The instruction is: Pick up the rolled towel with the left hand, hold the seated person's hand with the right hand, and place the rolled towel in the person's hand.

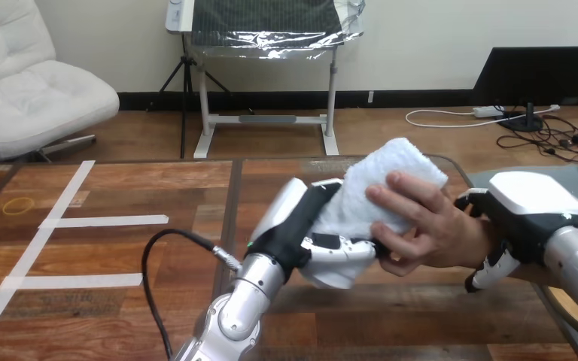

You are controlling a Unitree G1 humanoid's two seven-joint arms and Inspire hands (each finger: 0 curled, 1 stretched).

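You've got one rolled towel [380,184], raised above the wooden table [120,248] near the middle, with two hands on it. Your left hand [312,233] cups it from below and the left, fingers curled round its lower end, and the person's hand [436,233] closes over its right side. Your right hand [530,207] sits at the person's wrist, fingers partly open. Three strips of white tape [105,220] lie on the table's left part.

Wooden tabletop [120,323] with white tape strips [105,221] stuck across it; a thin yellow ring [17,204] lies far left.
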